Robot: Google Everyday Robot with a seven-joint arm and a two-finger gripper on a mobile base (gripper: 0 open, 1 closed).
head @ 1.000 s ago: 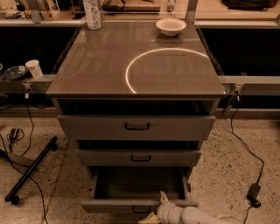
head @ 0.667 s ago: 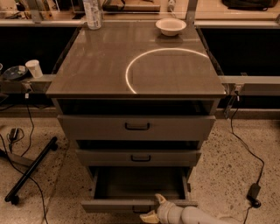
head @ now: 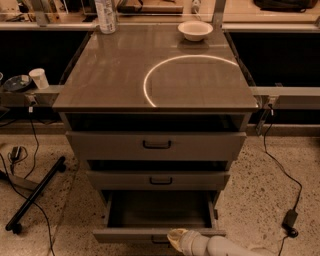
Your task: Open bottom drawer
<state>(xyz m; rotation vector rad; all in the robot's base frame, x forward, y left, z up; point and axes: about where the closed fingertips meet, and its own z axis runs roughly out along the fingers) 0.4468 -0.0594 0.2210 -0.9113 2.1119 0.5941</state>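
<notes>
You are seeing the bottom drawer sitting pulled out at 6 o'clock, under 2 other drawers. Your gripper is resting against its front edge, just right of centre; you cannot tell its grip.

The grey-brown bench carries a white bowl near its back right corner and a bottle at the back left. It stands on a speckled floor, where a black cable and power adapter lie to the right. The claw sits low against the front of the bottom drawer.
</notes>
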